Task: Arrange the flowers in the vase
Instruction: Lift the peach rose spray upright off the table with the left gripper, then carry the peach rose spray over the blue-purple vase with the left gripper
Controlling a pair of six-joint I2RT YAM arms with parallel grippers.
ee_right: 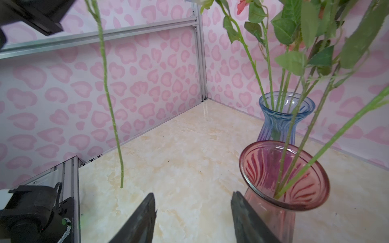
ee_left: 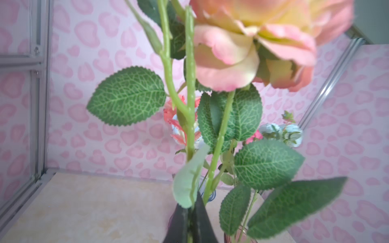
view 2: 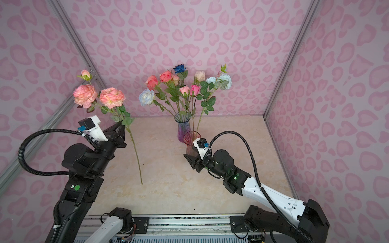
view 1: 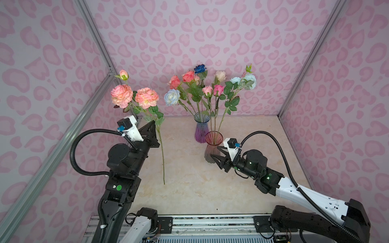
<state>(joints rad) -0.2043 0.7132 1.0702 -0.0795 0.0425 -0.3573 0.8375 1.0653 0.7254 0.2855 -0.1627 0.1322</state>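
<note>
Left gripper [view 1: 155, 124] clamps the coral flower stem [view 1: 162, 155]; right gripper [view 1: 214, 151] half open, empty, beside the red vase [view 1: 208, 148].

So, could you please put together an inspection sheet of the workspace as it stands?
Surface: pale marble-look tabletop; no spills seen.
Job's things: blue-purple glass vase and red glass vase stand upright, and both hold roses. One coral-pink spray is held in the air, its stem tip near the tabletop.
Clutter: a few tiny dark specks; otherwise nothing seen.
End effectors: left end effector is shut on the coral-pink spray's stem; right end effector is open and empty beside the red glass vase.
Cables: black corrugated conduits loop off both wrists, clear of the flowers.
Surroundings: pink heart-print walls and an aluminium frame.
</note>
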